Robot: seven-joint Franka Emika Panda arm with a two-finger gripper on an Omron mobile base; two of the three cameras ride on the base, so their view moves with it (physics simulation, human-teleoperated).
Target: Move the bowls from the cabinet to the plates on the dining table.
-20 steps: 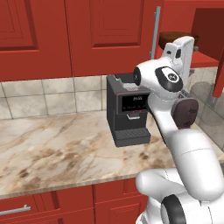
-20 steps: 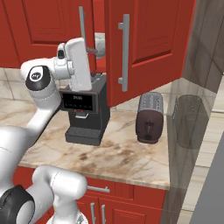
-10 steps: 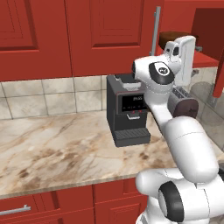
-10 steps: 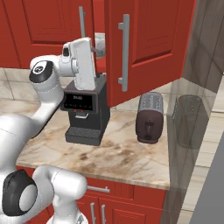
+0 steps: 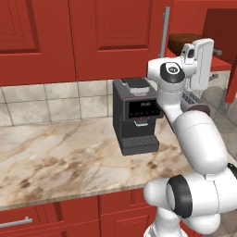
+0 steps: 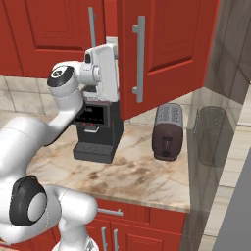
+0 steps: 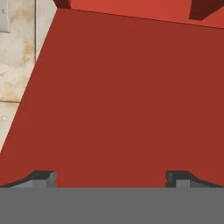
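Reaching toward the tall red cabinet (image 5: 199, 9) with my pincer (image 7: 111, 177) spread wide and empty, I see the dark glossy brown bowl (image 5: 185, 41) on its red shelf (image 5: 222, 65). Risk, as I judge it: my fingers striking the shelf's red face just ahead, or the open red raised-panel door (image 6: 166, 54).

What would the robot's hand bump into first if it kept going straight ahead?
Probably the red cabinet. The gripper has its jaws open and empty, and that flat red surface lies straight ahead, though how far off is unclear.
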